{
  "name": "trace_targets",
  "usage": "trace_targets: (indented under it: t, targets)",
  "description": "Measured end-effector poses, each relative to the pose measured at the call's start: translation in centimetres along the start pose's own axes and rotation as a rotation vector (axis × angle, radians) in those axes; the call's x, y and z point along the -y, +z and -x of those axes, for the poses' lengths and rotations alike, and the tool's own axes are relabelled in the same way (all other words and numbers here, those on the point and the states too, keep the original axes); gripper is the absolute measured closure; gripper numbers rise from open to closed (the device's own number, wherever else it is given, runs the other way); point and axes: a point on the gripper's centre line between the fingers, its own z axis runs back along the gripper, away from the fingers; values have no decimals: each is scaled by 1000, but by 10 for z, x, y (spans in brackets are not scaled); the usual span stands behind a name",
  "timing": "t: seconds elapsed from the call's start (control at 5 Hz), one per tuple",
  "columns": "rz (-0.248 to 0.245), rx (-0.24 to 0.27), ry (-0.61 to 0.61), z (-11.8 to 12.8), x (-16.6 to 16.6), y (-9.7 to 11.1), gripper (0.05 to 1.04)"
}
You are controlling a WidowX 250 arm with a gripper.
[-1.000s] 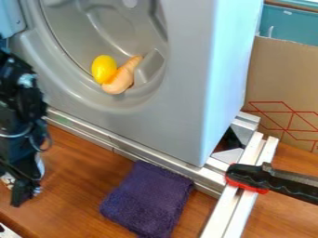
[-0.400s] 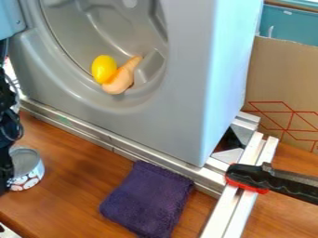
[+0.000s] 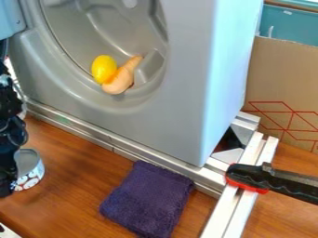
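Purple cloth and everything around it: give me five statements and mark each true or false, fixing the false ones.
1. The purple cloth lies on the wooden surface. True.
2. The yellow oval thing lies on the purple cloth. False: it lies in the grey unit's recess, beside the peach-coloured thing.
3. The can is near the black tool at the left edge. True.
4. The black-and-red handle is inside the recess. False: it lies across the metal rails.
5. The cardboard has red lines. True.

My black arm [image 3: 9,107] hangs near vertical; my tool [image 3: 6,189] points down, near the front edge of the desk [image 3: 77,186].
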Motion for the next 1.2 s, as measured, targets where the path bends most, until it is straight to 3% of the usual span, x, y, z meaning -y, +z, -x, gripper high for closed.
trace_targets:
  t: [0.2,0.6,0.8,1.0,1.2]
  targets:
    - [10,-15,-19,-10,-3,-13,83]
    - [49,-38,15,-12,-12,-19,83]
    - [51,39,10,-31,-19,-20,83]
    - [71,72,44,-52,-26,-20,83]
    - [84,117,14,-71,-13,-13,83]
